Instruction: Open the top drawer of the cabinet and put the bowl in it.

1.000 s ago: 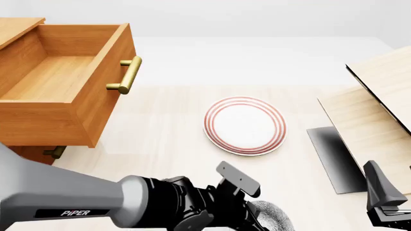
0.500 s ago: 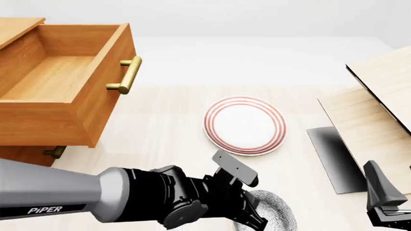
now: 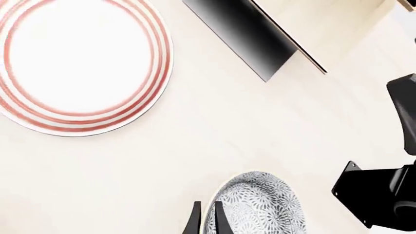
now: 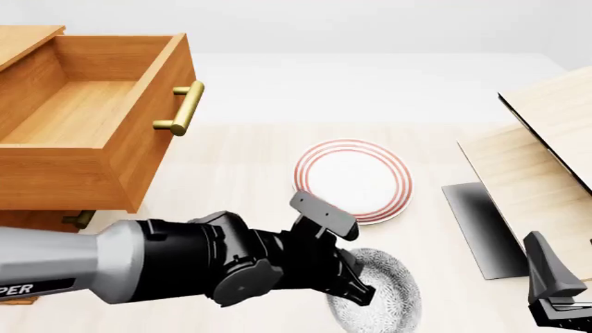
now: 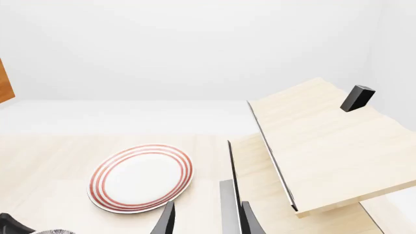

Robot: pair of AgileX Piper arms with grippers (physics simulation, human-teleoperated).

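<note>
While the left end effector [image 4: 356, 291] sits over the near rim of the bowl [image 4: 381, 295], its two fingertips [image 3: 219, 220] stand close together astride that rim, one inside and one outside, which reads as a pinch on the bowl wall; full contact is not visible at the frame edge, so closure on it is a judgement. Taking the rim suits a deep round vessel, leaving the body free to hang below for a carry. By the front view the bowl is already lifted off the near edge of the desk [image 4: 240, 180], at about 6 o'clock from the plate [image 4: 353, 181] and apart from it.

Outward at 10 o'clock, the top drawer [image 4: 88, 114] of the cabinet [image 4: 28, 222] is pulled fully out, its wood interior bare and its brass handle [image 4: 183, 107] facing the plate, so the opening step appears done and the placing remains. Its front panel rises above desk level, so the bowl would need lifting over that edge.

At 3 o'clock lies the pale panel structure [image 4: 536, 159], well clear of the route. Parked at 4 o'clock, the right end effector [image 4: 559, 298] holds nothing, fingers [image 5: 167, 220] parted, clear of the path
</note>
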